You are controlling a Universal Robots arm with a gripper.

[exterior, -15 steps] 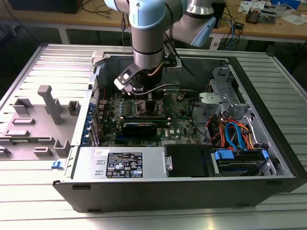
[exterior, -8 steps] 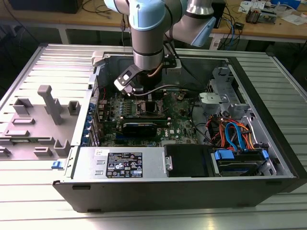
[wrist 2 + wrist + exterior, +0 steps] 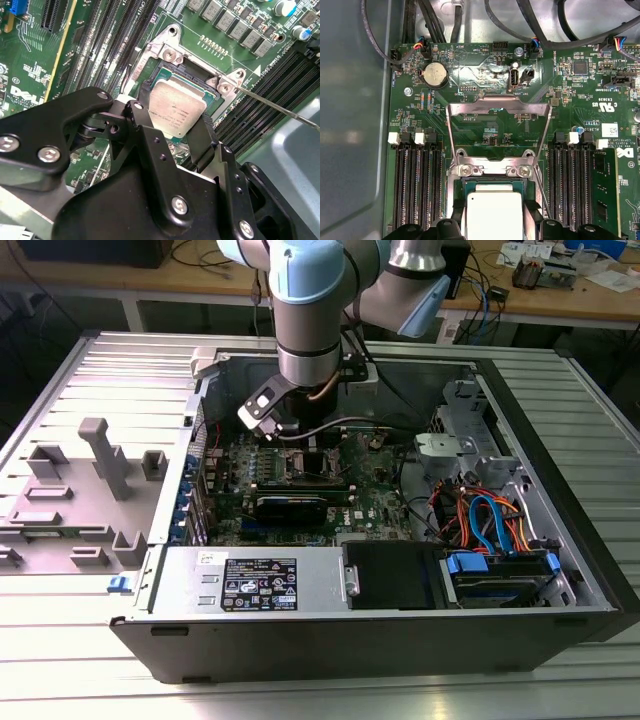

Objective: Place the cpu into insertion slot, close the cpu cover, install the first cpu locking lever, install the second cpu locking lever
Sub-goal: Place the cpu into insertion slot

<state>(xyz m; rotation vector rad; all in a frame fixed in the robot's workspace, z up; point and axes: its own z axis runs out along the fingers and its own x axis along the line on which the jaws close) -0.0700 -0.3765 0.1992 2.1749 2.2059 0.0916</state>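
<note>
Black two-finger gripper (image 3: 176,120): closed on opposite edges of the flat square silvery cpu (image 3: 180,102), probably an edge hold that keeps its underside free.
Cpu: directly over the square, silver-rimmed insertion slot (image 3: 167,52); whether seated or just above it, cannot tell.
Thin silvery windowed cpu cover (image 3: 497,102): swung open beyond the slot, so the slot is accessible.
Thin wire locking lever (image 3: 270,105): swung out beside the slot.
Grey-and-blue arm (image 3: 310,330): upright, wrist pointing down over the slot.

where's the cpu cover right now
First wrist view: thin silvery metal cpu cover swung open, hinged at the square silver-rimmed insertion slot, between black memory slots.
</note>
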